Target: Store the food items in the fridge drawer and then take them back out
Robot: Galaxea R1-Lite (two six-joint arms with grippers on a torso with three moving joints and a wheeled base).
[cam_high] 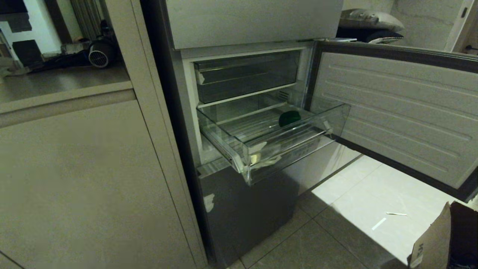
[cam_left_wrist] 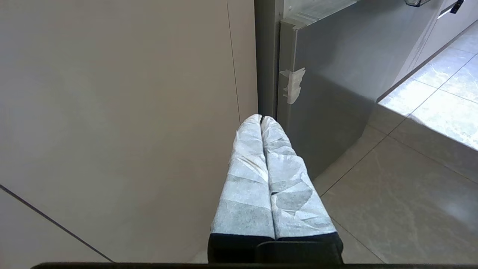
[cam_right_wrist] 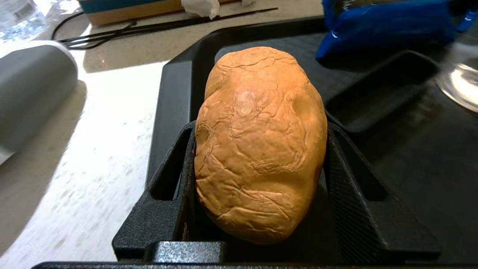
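The clear fridge drawer (cam_high: 283, 148) stands pulled out of the open fridge. A dark green, glossy food item (cam_high: 289, 118) lies on its ribbed floor near the back right. In the right wrist view my right gripper (cam_right_wrist: 260, 125) is shut on the brownish-orange, wrinkled food item (cam_right_wrist: 257, 142). Its black fingers (cam_right_wrist: 175, 175) press both sides of the piece, over a black tray (cam_right_wrist: 179, 74). My left gripper (cam_left_wrist: 261, 118), wrapped in white tape, is shut on nothing and parked low beside the fridge's lower front. Neither arm shows in the head view.
A darker drawer (cam_high: 246, 76) sits shut above the clear one. The fridge door (cam_high: 396, 112) swings open to the right, with a cardboard box (cam_high: 448, 239) on the floor below. By the tray are a blue bag (cam_right_wrist: 384, 26), a glass (cam_right_wrist: 461, 82) and a grey cylinder (cam_right_wrist: 33, 89).
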